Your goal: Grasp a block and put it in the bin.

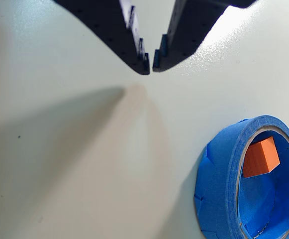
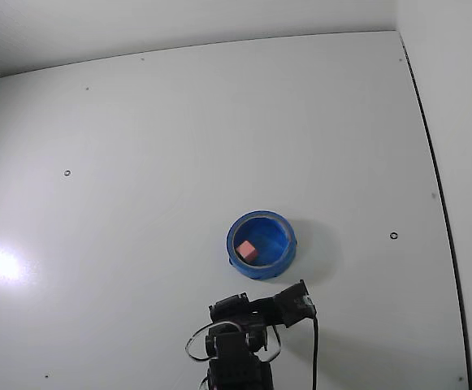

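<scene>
Block (image 1: pixel 260 158): lying inside the bin (image 1: pixel 219 174), lower right of the wrist view. Gripper (image 1: pixel 150 65): hanging at top centre, jaws nearly closed, gripping nothing, over bare white bench (image 1: pixel 59 149).

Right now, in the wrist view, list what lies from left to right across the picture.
Gripper at the top, its fingers nearly touching with nothing between them → blue bin at the lower right, its near wall first → orange-red block lying inside the bin.
</scene>
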